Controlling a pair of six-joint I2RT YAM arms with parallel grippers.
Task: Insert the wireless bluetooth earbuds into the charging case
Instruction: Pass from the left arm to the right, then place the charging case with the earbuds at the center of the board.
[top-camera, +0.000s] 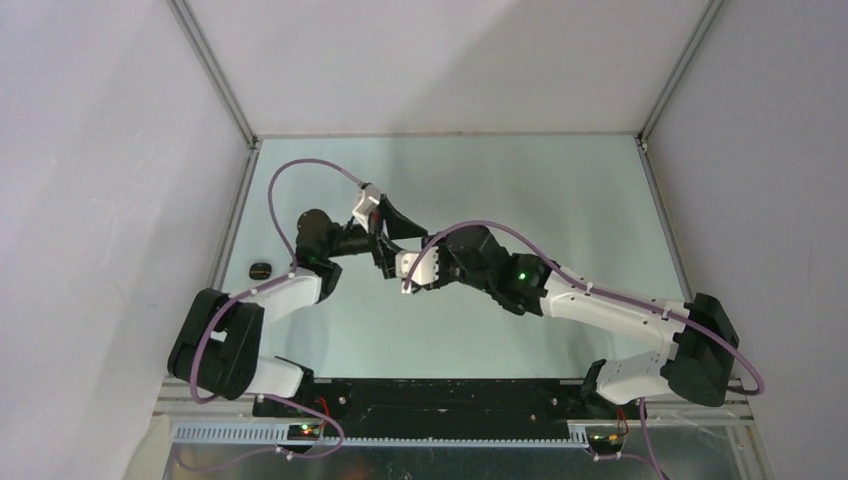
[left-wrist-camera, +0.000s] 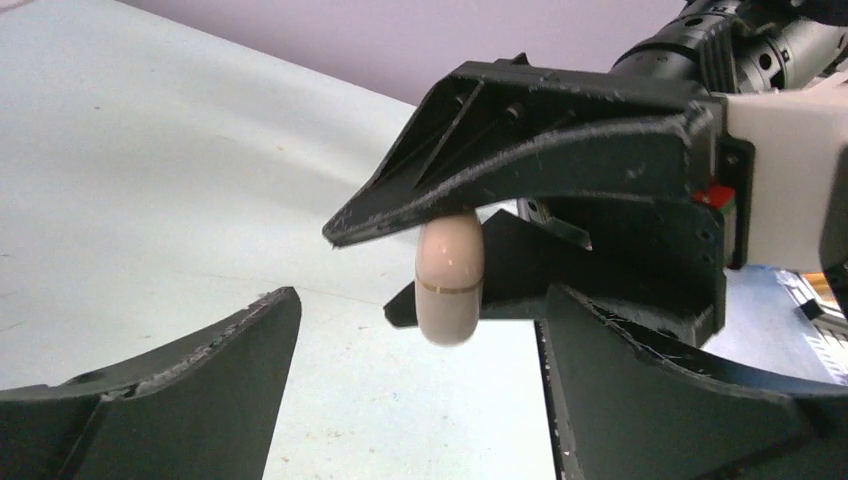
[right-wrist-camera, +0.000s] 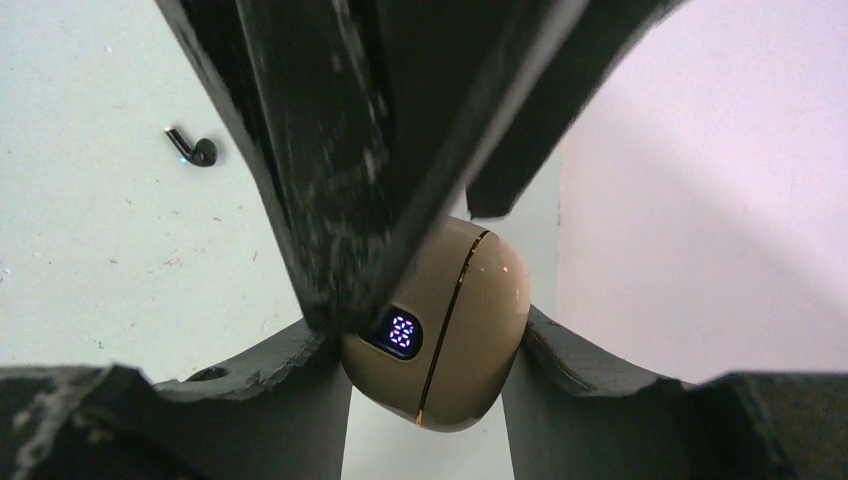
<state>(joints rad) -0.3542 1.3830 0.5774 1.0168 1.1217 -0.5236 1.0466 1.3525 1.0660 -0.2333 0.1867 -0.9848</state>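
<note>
From above, the left gripper (top-camera: 385, 235) and right gripper (top-camera: 408, 272) meet at the middle of the pale matte table (top-camera: 560, 200), with a small dark rounded lump (top-camera: 261, 269) well apart at their 9 o'clock. In the left wrist view, the left gripper's scuffed black plastic fingers (left-wrist-camera: 200, 370) are spread wide and touch nothing, while just beyond them the right gripper pinches a smooth cream pill-shaped charging case (left-wrist-camera: 450, 280) with a thin gold seam. In the right wrist view, that glossy case is clamped between the right fingers, its lit display (right-wrist-camera: 401, 332) appears to read 88, and a black stemmed earbud (right-wrist-camera: 195, 148) lies on the table at 10 o'clock.
</note>
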